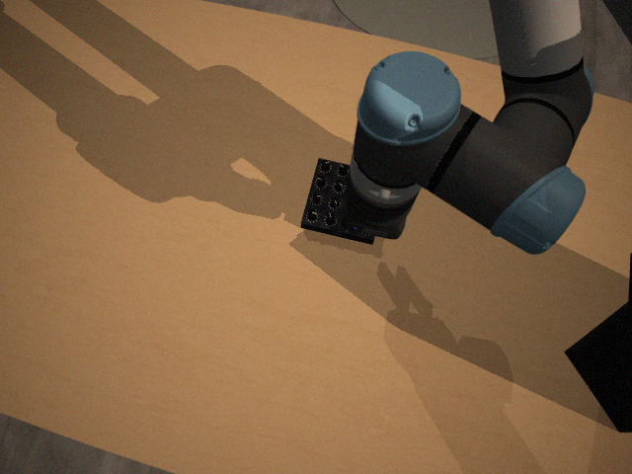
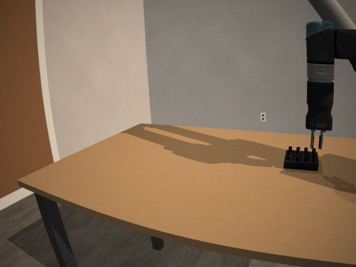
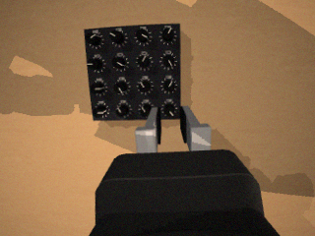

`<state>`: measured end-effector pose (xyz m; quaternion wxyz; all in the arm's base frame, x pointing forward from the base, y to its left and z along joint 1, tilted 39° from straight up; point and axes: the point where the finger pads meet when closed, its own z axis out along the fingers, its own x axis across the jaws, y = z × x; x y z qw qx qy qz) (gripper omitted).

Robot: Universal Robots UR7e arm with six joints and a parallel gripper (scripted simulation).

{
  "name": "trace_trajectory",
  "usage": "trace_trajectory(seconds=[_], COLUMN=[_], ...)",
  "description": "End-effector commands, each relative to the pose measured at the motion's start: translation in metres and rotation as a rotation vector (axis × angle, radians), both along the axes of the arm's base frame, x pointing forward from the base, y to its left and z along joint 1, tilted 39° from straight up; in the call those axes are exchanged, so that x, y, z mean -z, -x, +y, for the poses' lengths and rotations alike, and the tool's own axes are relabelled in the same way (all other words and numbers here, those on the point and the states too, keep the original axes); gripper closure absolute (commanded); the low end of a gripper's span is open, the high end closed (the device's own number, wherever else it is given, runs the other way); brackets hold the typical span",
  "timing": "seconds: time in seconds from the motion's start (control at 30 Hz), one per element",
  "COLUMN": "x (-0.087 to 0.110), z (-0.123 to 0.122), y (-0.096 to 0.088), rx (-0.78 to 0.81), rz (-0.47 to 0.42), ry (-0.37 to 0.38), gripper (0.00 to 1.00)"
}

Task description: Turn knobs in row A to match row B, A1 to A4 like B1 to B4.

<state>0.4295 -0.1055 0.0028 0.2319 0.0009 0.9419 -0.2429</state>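
The black knob box [image 1: 337, 233] [image 2: 300, 165] [image 3: 133, 74] stands flat on the table. In the wrist view the names lie above the knobs, so row A is the bottom row, with A1 [image 3: 169, 110] at the right. A1's line points to the lower right; B1's line [image 3: 169, 85] points to the upper right. A2 [image 3: 146, 108] is partly beside the left finger. A3 [image 3: 123, 109] and A4 [image 3: 101, 110] are further left; their exact marks are hard to read. My gripper [image 2: 316, 148] [image 3: 170, 118] is partly open and empty, above A1. The socket is not visible.
The arm hides the right part of the box in the top view. Neighbouring knobs stand close together. The wooden table [image 1: 203, 306] [image 2: 172, 192] carries broad arm shadows around the box. A black block-like shape [image 1: 607, 361] is at the right edge of the top view.
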Motion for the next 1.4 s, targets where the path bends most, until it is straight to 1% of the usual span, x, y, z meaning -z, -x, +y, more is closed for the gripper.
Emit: trace_trajectory(seconds=[0.0, 0.17, 0.3, 0.37, 0.87, 0.93, 1.03, 1.37], x=[-0.001, -0.002, -0.003, -0.003, -0.007, -0.007, -0.008, -0.01], z=[0.0, -0.001, -0.002, -0.002, -0.002, -0.002, -0.001, 0.002], y=[0.0, 0.001, 0.003, 0.003, 0.008, 0.008, 0.009, 0.01], rx=[0.023, 0.084, 0.161, 0.161, 0.545, 0.545, 0.648, 0.896], rz=[-0.014, -0.051, -0.096, -0.096, -0.324, -0.324, -0.384, -0.531], ry=[-0.013, -0.047, -0.091, -0.091, -0.308, -0.308, -0.365, -0.505], gripper=[0.54, 0.54, 0.54, 0.54, 0.54, 0.54, 0.54, 0.54])
